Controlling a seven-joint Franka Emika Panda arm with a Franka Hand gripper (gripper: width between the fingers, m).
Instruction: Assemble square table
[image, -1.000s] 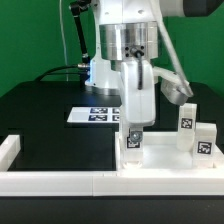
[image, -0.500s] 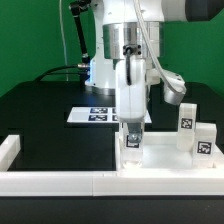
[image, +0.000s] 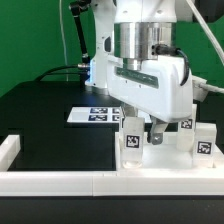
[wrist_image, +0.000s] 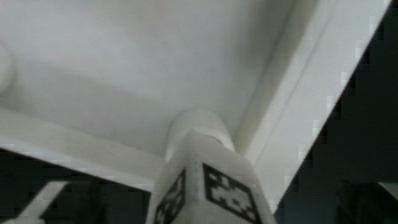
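The square table's white slab (image: 170, 160) lies rim-up at the exterior view's right, against the front rail. One white tagged leg (image: 131, 142) stands upright at the slab's near-left corner. Two more legs (image: 186, 118) (image: 203, 140) stand at the right. My gripper (image: 143, 130) hangs low over that corner, open, its broad side facing the exterior camera, beside the upright leg and holding nothing. In the wrist view the leg (wrist_image: 205, 180) rises close in front of the slab (wrist_image: 125, 60).
A long low white border rail (image: 60, 181) runs along the front, with a raised end at the left (image: 8, 147). The marker board (image: 92, 113) lies flat on the black table behind the arm. A green wall stands behind.
The gripper was shut on the upright leg. It has since turned its broad side to the exterior camera and opened, letting the leg go. The leg still stands at the corner.
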